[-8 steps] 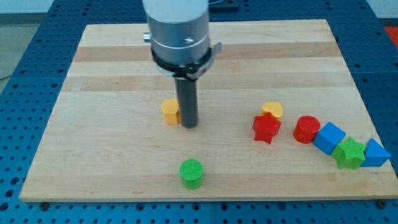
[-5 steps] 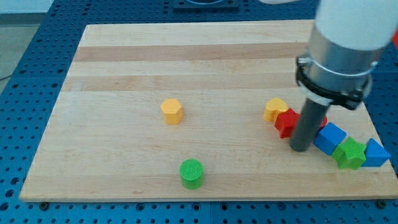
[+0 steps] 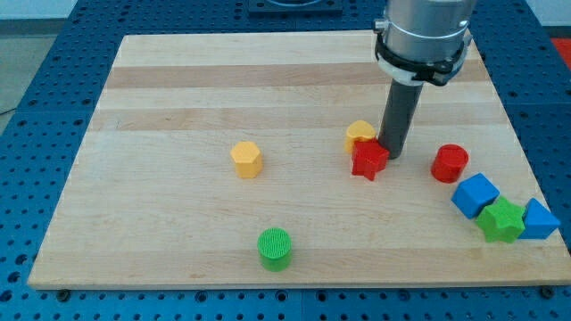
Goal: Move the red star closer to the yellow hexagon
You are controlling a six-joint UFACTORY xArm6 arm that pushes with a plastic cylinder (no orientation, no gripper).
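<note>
My tip [image 3: 393, 155] sits against the right side of the red star [image 3: 369, 160], which lies mid-worktop [image 3: 161, 98], well right of the yellow hexagon [image 3: 246, 159]. There is no claw here, only the rod. A second yellow block [image 3: 360, 134] touches the star's upper left; pushing left could drag it along or spin the star off my tip.

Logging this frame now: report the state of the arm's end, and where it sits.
No hand: a bare rod that holds nothing. My tip is against the red star, on its right in the view.
</note>
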